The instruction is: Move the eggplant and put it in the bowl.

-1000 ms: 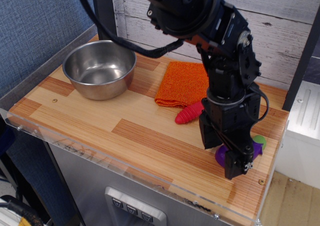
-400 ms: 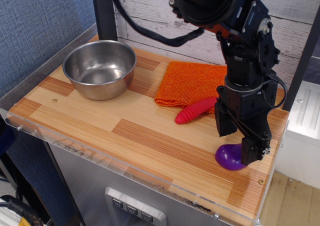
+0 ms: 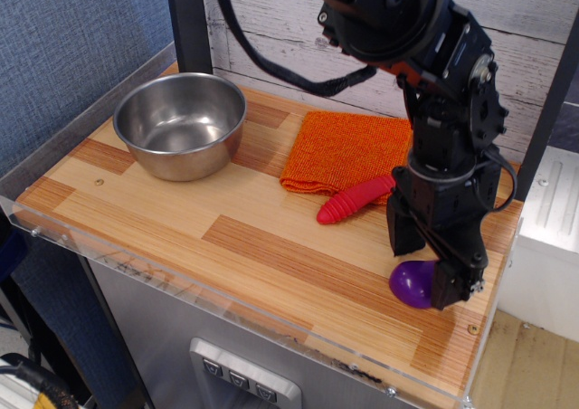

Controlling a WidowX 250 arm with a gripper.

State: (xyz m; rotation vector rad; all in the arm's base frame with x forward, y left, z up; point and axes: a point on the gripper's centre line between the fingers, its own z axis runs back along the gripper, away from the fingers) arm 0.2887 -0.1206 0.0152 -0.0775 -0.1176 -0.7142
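The purple eggplant lies on the wooden table near the front right corner; its green stem cap is hidden behind the gripper. My black gripper hangs straight over it, lowered onto it, with one finger at its back left and the other at its right. The jaws stand apart, straddling the eggplant. The steel bowl stands empty at the far left of the table, well away from the gripper.
An orange cloth lies at the back middle. A red ribbed fork handle rests against its front edge, just left of the gripper. The table's front edge has a clear plastic lip. A white cabinet stands to the right.
The gripper moved right across the eggplant, then came down and slightly left over it. The eggplant's green cap, seen earlier, is now covered by the gripper.
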